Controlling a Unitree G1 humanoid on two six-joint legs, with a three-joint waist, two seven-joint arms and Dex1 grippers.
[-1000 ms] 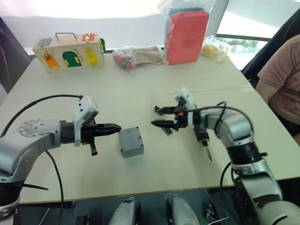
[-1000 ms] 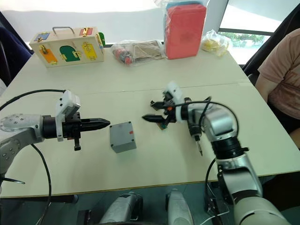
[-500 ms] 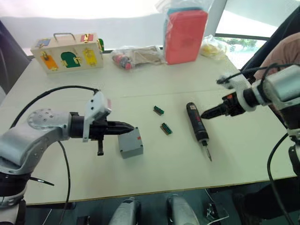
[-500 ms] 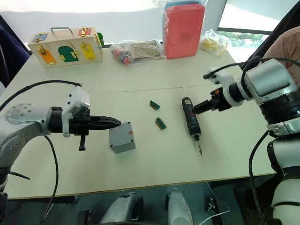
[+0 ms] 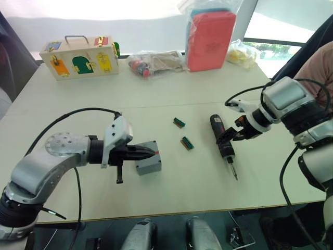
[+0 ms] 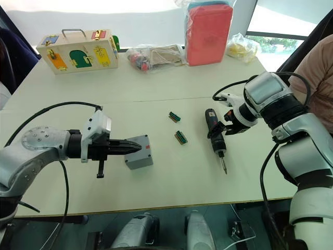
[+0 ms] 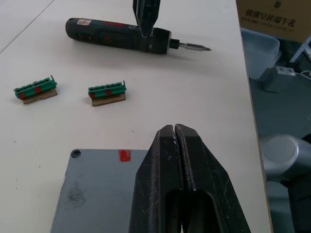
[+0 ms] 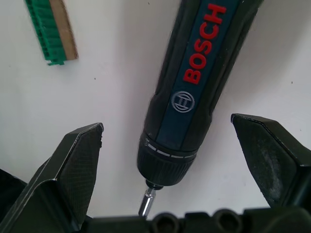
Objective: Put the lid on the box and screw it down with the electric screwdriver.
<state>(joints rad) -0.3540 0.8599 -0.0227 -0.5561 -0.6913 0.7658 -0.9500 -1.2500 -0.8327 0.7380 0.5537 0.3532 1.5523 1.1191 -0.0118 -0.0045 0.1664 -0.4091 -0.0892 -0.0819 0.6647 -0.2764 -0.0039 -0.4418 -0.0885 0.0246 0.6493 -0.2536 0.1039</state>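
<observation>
**Grabbing the electric screwdriver: go for the fat part, not the chuck**

Looking at the pick-up step here. Got the electric screwdriver (image 5: 222, 142) lying flat on the bench (image 5: 156, 99), bit pointing toward the near edge, well off to the right of the box (image 5: 151, 167). Got the right claw (image 8: 167, 124) spread wide open and straddling the tool, one finger on each side, right around the collar where the body narrows to the bit. No contact on either side as far as can be told.

Over on the left: left claw (image 7: 174, 133) shut tight with nothing in it, tips sitting just over the box's top. Seeing a flat grey face there with a screw hole in one corner, so guessing that's the lid (image 7: 92, 194) seated on the box already. Can't swear to it.

Tips for doing the grab well:

- Slide the grip up the body a bit before closing. Pinching at the collar looks like asking for a round, tapered thing to squirt out forward.
- Square the fingers to the barrel so both pads land at once. Otherwise expect a roll across the bench.
- Close slow and keep off the trigger button, wherever that sits. Can't make it out.
- Lift straight up and mind the two green connector pieces (image 5: 187, 142) just beside the route to the box.
- Keep the left claw pressing on top so the box stays put once the bit comes down.
</observation>
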